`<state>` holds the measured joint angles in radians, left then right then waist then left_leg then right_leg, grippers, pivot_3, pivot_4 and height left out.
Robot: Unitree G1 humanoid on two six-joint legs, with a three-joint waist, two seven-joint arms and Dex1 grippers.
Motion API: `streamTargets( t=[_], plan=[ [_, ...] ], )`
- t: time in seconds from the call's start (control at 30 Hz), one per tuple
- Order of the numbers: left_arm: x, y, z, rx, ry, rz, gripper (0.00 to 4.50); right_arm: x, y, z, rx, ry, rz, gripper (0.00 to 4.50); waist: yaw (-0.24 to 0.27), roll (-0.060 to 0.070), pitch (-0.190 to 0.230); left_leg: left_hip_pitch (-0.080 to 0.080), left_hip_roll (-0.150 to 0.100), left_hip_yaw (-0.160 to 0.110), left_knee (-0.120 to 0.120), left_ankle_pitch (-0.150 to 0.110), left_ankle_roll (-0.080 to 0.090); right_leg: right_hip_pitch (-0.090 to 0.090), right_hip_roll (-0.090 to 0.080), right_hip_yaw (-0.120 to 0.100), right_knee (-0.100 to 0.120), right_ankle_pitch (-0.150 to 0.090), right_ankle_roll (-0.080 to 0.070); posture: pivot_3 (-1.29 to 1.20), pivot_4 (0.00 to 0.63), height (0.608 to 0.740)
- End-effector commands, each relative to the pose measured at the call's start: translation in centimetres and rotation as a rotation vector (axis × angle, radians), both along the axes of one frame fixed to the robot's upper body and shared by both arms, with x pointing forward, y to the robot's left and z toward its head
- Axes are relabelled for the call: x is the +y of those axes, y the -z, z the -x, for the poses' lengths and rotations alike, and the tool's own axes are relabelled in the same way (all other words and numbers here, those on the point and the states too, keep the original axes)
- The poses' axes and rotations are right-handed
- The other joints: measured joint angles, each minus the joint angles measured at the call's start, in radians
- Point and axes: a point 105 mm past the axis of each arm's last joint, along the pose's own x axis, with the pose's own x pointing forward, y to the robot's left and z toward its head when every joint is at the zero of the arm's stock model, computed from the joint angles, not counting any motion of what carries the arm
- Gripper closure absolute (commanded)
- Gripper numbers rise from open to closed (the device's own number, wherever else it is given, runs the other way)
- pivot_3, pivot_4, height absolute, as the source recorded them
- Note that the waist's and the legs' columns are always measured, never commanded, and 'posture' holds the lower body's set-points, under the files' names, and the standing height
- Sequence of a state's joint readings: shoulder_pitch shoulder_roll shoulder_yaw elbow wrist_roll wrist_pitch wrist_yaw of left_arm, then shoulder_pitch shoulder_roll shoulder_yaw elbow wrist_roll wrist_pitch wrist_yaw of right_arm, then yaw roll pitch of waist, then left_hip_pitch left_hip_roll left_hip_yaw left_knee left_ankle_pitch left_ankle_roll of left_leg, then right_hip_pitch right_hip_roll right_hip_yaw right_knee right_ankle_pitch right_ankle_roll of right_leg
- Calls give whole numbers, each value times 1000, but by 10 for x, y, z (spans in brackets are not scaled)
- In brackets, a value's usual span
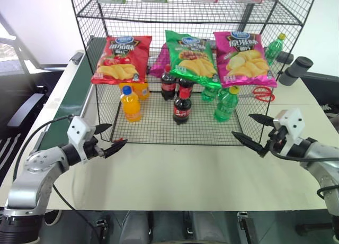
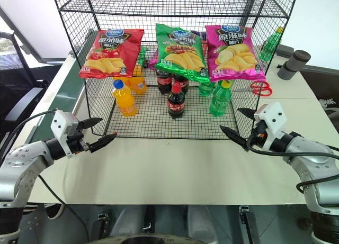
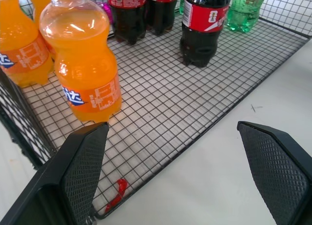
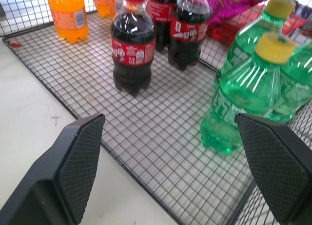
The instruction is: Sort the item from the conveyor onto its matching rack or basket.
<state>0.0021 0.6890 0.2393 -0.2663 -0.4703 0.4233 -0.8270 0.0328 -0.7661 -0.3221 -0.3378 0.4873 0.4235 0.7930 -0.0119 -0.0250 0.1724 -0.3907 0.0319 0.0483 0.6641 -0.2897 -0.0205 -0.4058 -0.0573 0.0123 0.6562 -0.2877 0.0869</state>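
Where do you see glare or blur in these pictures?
Left wrist view: white highlights glint on the orange-drink bottle, and the near fingers look soft. Right wrist view: streaks of glare on the green bottles and the front cola bottle. Left eye view: chip bags shine slightly.

Three chip bags hang across the upper middle of the frame. The pink bag [image 2: 233, 53], at right, carries large Chinese characters reading 原滋味. Print on the red bag [image 2: 112, 52], the green bag [image 2: 178, 49] and the bottle labels is too small to read.
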Motion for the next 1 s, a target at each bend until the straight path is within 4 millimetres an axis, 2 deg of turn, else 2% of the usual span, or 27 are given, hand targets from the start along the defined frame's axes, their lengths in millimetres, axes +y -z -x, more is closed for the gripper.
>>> streamTargets(
  t=[0.03,0.7,1.0],
  plan=[
    [4,-13,2,-47,2,3,0,-4,-7,1,-49,8,3,61,-1,0,0,0,0,0,0,0,0,0,0,0,0,0,0,0,150,740],
    [6,-11,0,-56,-32,-23,0,8,-9,-4,-52,-13,-1,61,0,0,0,0,0,0,0,0,0,0,0,0,0,0,0,0,150,740],
    [6,-9,5,-46,-30,-27,0,5,-4,-1,-35,-16,3,61,0,0,0,0,0,0,0,0,0,0,0,0,0,0,0,0,150,740]
  ],
)
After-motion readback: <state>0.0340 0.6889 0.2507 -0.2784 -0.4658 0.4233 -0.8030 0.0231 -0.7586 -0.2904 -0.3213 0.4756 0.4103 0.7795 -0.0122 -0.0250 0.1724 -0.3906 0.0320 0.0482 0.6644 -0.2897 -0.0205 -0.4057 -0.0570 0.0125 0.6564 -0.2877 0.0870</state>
